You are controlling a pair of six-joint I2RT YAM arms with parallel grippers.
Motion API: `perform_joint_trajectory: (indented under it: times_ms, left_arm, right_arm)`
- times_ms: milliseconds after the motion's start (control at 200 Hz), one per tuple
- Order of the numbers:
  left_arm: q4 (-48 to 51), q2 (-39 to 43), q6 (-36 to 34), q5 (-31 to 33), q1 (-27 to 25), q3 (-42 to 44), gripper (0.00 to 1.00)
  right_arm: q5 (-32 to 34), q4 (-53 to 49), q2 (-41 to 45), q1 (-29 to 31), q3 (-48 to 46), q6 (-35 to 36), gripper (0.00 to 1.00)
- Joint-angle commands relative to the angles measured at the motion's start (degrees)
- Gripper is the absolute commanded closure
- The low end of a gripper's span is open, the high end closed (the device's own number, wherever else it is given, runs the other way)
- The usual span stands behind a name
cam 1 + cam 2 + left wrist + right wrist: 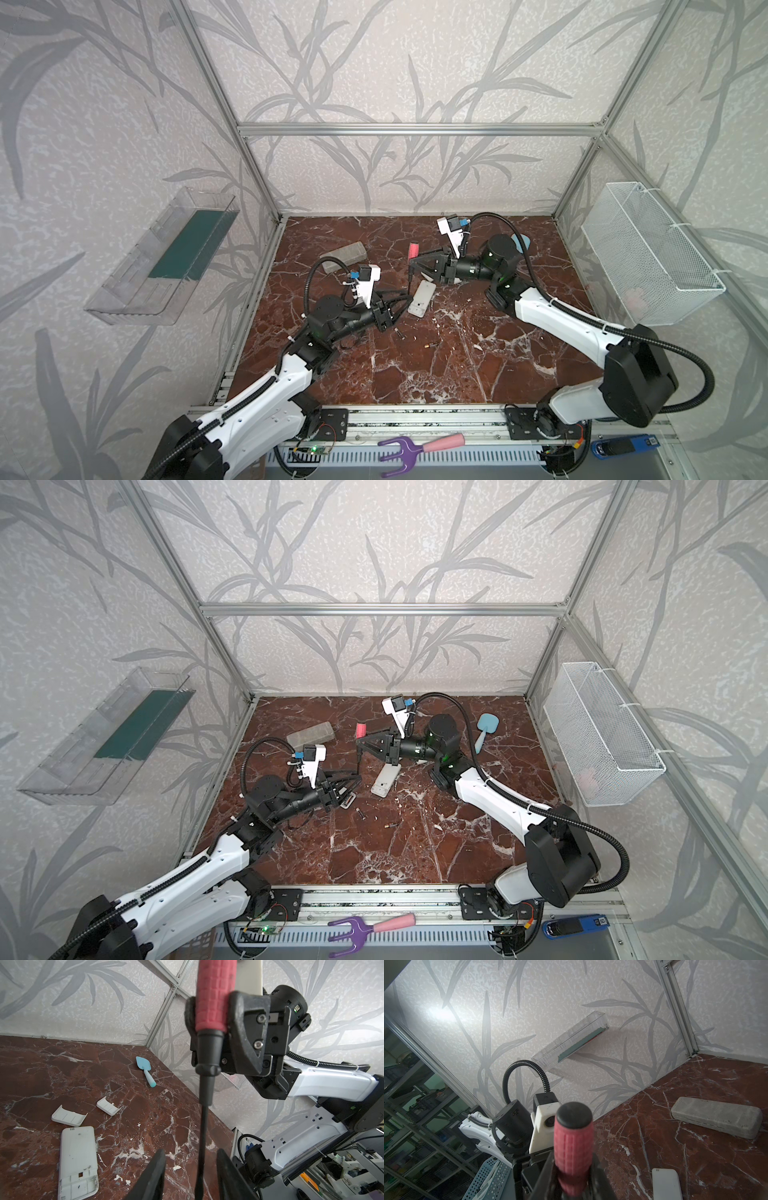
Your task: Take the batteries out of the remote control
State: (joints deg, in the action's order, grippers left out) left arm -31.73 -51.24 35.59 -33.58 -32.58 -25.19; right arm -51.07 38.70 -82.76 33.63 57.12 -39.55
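Note:
The white remote control (422, 298) lies back-up mid-table, its battery compartment (79, 1186) open and bare. Two batteries, small dark cylinders, lie loose on the marble in front of it in both top views (400, 333) (430, 344). My right gripper (415, 259) is shut on the red handle of a screwdriver (573, 1142), whose black shaft (204, 1126) points down beside the remote. My left gripper (191, 1151) is open, with a finger on each side of the shaft and a gap to both.
Two white cover pieces (69, 1119) (108, 1106) lie behind the remote. A grey case (345, 257) sits at the back left, a blue trowel (484, 729) at the back right. A wire basket (648, 253) and a clear shelf (166, 257) hang on the side walls.

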Motion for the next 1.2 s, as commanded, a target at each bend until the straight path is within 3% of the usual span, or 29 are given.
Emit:
perform_joint_trajectory:
  times_ms: [0,600,770,805,845,945,990,1195]
  left_arm:
    - [-0.67,0.21,2.06,-2.83,0.17,-2.73,0.59]
    - [-3.05,-4.04,2.90,-5.71,0.22,-3.73,0.76]
    - [-0.98,-3.42,0.85,-6.08,0.21,-4.05,1.00]
    - [0.39,-3.06,-0.11,-5.78,0.21,-4.23,1.00]
    - [2.61,-2.37,-1.81,-5.16,0.20,-4.62,1.00]
    - [10.66,-0.28,-7.50,-2.64,0.18,-5.76,1.00]
    - [14.26,0.72,-10.38,-0.94,0.21,-6.43,1.00]
    - [32.67,2.03,-23.99,8.81,0.06,-11.34,1.00]
  right_arm:
    - [-1.01,0.17,1.66,0.61,1.84,0.63,1.00]
    - [3.13,-7.92,3.27,1.22,2.65,6.71,1.00]
    - [6.47,-12.02,4.26,1.35,3.04,8.41,1.00]
    - [7.10,-13.29,4.53,1.44,3.26,8.81,1.00]
    - [7.82,-14.93,4.84,1.64,3.58,9.25,0.94]
    - [10.34,-19.20,5.40,2.14,4.58,9.58,0.63]
    - [12.29,-23.13,5.51,2.47,5.42,9.62,0.53]
    - [22.52,-38.28,5.86,4.42,8.62,9.75,0.44]
